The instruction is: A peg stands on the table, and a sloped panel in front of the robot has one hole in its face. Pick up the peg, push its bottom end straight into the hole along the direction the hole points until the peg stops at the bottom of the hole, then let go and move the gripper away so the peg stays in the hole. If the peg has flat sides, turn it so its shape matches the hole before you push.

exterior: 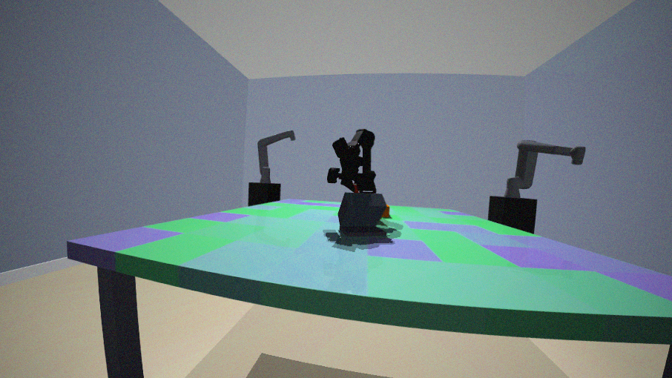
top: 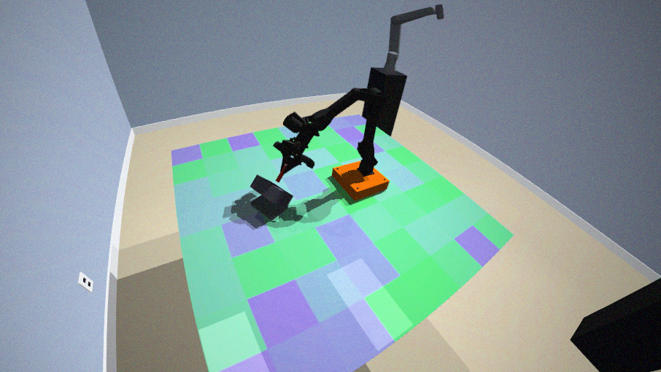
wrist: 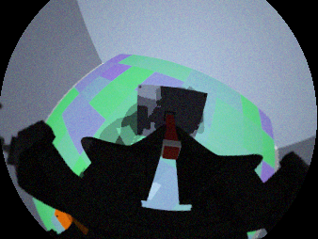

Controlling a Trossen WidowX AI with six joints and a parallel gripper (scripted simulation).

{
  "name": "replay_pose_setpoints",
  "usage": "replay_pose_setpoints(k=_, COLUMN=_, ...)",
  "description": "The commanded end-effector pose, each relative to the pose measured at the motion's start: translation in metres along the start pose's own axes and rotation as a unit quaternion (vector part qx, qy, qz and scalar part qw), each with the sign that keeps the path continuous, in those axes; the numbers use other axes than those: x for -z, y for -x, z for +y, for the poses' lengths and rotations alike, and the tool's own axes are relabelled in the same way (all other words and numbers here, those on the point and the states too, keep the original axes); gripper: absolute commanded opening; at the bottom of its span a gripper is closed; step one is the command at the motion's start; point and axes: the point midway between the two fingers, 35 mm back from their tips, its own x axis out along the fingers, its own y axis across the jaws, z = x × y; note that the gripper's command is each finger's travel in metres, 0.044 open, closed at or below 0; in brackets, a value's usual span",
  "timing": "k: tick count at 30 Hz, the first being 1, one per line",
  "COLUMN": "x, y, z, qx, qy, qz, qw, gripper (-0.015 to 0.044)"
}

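Observation:
My gripper (top: 285,165) (wrist: 169,128) is shut on the red peg (top: 280,173) (exterior: 355,188) (wrist: 170,123), which tilts down toward the panel. The peg's upper end shows between the fingers in the wrist view. The dark sloped panel (top: 277,192) (exterior: 362,211) (wrist: 192,110) stands on the table just beyond the peg's lower end. In the wrist view the lower end overlaps the small dark hole (wrist: 169,113) in the face, and only the hole's upper rim shows. I cannot tell whether the tip touches the face or has entered the hole.
The orange base block (top: 370,182) (exterior: 386,211) of the arm stands on the patchwork table (top: 281,249) (exterior: 282,276), behind the panel in the exterior view. Other grey arms (top: 394,36) (exterior: 524,164) stand on black pedestals beyond the table. The arm's shadow falls around the panel.

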Motion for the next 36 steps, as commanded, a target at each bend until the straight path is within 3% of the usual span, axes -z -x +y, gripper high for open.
replay_pose_setpoints(k=1, x=0.0027, y=-0.0075, z=-0.0004, qx=0.000, qy=-0.004, qz=0.003, qw=1.000, gripper=0.0000)
replay_pose_setpoints(k=36, x=0.0044, y=-0.0085, z=0.0004, qx=0.000, qy=0.000, qz=0.000, qw=1.000, gripper=0.0000)
